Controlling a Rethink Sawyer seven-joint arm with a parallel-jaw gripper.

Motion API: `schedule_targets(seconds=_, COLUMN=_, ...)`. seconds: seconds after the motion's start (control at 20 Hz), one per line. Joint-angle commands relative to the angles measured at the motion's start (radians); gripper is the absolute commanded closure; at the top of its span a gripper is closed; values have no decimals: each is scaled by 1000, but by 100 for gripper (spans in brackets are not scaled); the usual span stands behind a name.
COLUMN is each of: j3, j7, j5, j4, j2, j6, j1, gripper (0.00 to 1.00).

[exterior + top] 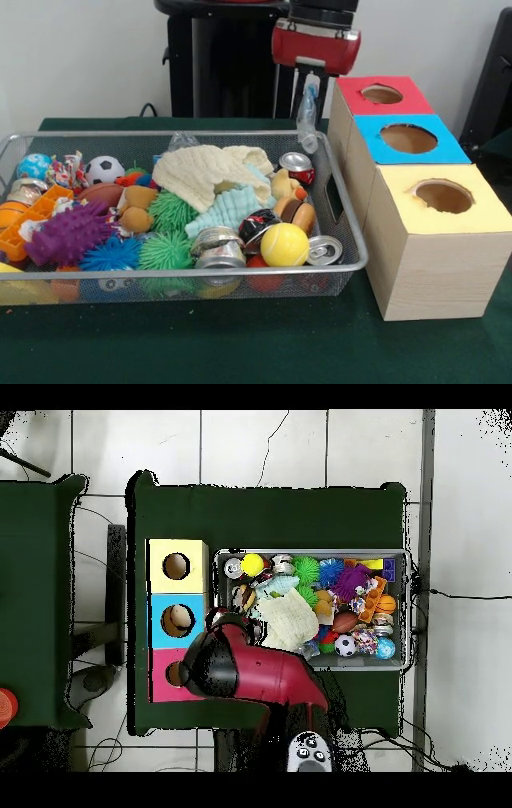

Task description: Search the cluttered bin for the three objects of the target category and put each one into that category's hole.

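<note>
A clear crushed plastic bottle [307,112] is hanging upright from the gripper [310,80], lifted above the far right corner of the wire bin [346,240] and just beside the red box. The fingers themselves are showing on either side of the bottle's neck, and the bottle is dangling free of any support, so the gripper is evidently clamped on it.

The three boxes are standing in a row to the right of the bin: the red-topped box [404,84] farthest back, the blue-topped box [448,148] in the middle, the yellow-topped box [480,216] nearest. In the overhead view something tan seems to be lying inside the blue hole [177,620]; the yellow hole looks empty, and the red hole is showing beside the arm [265,674]. So at most one item appears to be delivered, though which category is the target cannot be told. The bottle is travelling but not yet dropped.

The bin is still holding plenty: crushed cans [218,246], a yellow ball [284,244], a soccer ball [104,169], spiky rubber toys, a cream knitted cloth [204,172].

Everything is resting on a dark green table cover [240,336]. Beyond it, a white tiled floor [270,444] with cables is showing, and a pale wall is standing behind.
</note>
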Motion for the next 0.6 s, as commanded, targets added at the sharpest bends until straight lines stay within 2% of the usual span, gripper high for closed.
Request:
schedule_targets(seconds=0.05, j3=241, j7=-72, j5=-112, j4=93, j2=-90, j6=26, j1=-54, gripper=100)
schedule_targets(seconds=0.35, j3=233, j7=-24, j5=-138, j4=70, j2=-106, j6=86, j1=-32, gripper=100)
schedule_targets(seconds=0.6, j3=187, j7=7, j5=-127, j4=14, j2=-103, j6=194, j1=41, gripper=100)
